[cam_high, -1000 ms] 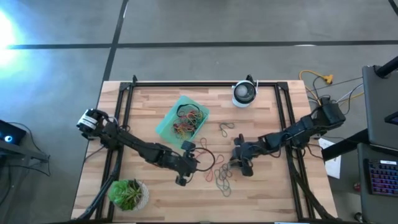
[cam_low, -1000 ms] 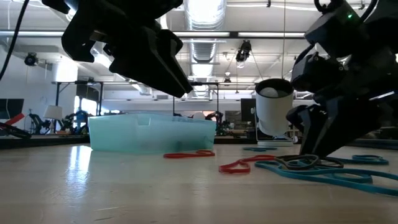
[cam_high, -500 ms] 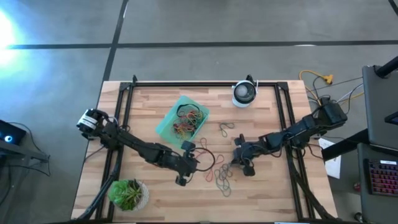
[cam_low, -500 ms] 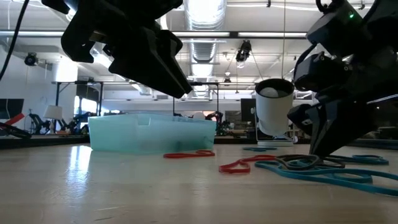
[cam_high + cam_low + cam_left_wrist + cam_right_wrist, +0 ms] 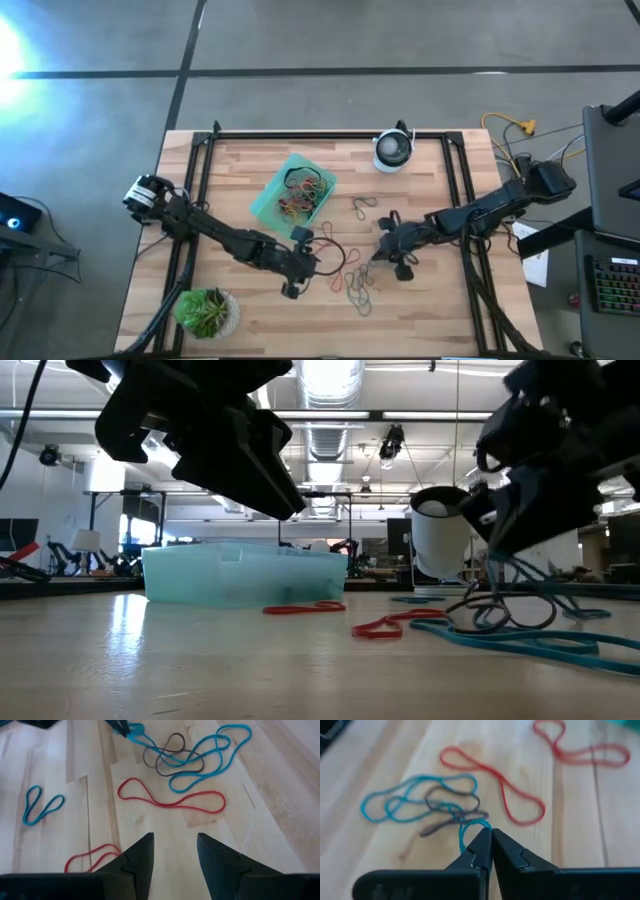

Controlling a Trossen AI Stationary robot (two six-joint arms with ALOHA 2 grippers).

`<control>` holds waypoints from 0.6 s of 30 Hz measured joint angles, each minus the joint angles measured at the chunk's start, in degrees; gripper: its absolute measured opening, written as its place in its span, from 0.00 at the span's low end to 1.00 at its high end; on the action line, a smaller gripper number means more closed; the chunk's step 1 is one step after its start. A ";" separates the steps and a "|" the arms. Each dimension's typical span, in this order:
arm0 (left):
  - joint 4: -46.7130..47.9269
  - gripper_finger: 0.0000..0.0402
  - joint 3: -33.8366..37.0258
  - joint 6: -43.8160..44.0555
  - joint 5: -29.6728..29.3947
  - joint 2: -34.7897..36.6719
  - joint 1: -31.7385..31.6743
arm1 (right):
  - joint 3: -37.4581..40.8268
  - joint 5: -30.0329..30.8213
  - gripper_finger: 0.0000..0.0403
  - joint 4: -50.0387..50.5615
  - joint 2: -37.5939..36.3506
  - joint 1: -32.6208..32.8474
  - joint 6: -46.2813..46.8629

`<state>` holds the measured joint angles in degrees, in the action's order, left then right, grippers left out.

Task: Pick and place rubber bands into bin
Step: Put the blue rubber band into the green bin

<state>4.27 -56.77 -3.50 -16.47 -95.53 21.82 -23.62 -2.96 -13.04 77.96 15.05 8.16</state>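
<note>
We read no brand, label or writing anywhere in these views. On the table [image 5: 420, 300] the bin [image 5: 268, 200] sits toward the far left, with several bands already lying in it. Loose rubber bands [image 5: 172, 800] in red, blue and grey are scattered on the wood between the two arms, near the middle front. Our right gripper [image 5: 491, 839] is clenched on a blue band [image 5: 465, 830], lifting one end off the wood while the rest trails in a tangle with a grey one. Our left gripper [image 5: 172, 851] hangs released above a red loop, holding nothing. A white-and-black round device [image 5: 393, 150] stands at the far edge, a potted plant [image 5: 205, 312] at the near left corner; neither blocks the bin
</note>
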 joint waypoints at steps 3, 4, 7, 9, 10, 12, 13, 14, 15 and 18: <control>0.94 0.34 0.00 0.12 0.02 0.00 0.00 | 0.00 0.02 0.02 -0.02 -2.93 0.20 -0.89; 1.18 0.34 0.00 0.15 0.00 0.00 0.00 | 0.00 0.02 0.02 -0.10 -3.90 0.24 -0.92; 1.16 0.34 0.00 0.16 0.01 0.00 0.00 | 0.02 0.00 0.02 -0.09 -5.64 0.65 -0.90; 1.14 0.34 0.00 0.15 0.00 0.00 0.00 | 0.10 0.04 0.02 0.87 -5.75 0.87 -0.85; 1.15 0.34 0.00 0.17 0.00 0.00 0.00 | 0.36 0.05 0.02 1.23 -5.37 0.85 -0.84; 1.10 0.34 0.00 0.17 0.00 0.00 0.00 | 0.76 0.79 0.02 1.31 -3.69 0.85 -0.13; 1.10 0.34 0.00 0.17 0.02 0.00 0.00 | 1.00 1.63 0.02 1.36 -2.63 0.85 0.48; 1.08 0.34 0.00 0.17 0.02 0.00 0.00 | 1.16 2.06 0.02 1.36 -1.51 0.85 0.95; 1.02 0.34 0.00 0.17 0.01 0.00 0.00 | 1.24 2.69 0.02 1.36 -0.29 0.83 1.39; 0.97 0.34 -0.02 0.19 0.01 0.00 0.00 | 1.36 3.52 0.02 1.33 3.37 0.81 1.97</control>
<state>5.24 -56.80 -3.31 -16.46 -95.53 21.82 -22.26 0.56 -11.71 81.33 15.86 10.13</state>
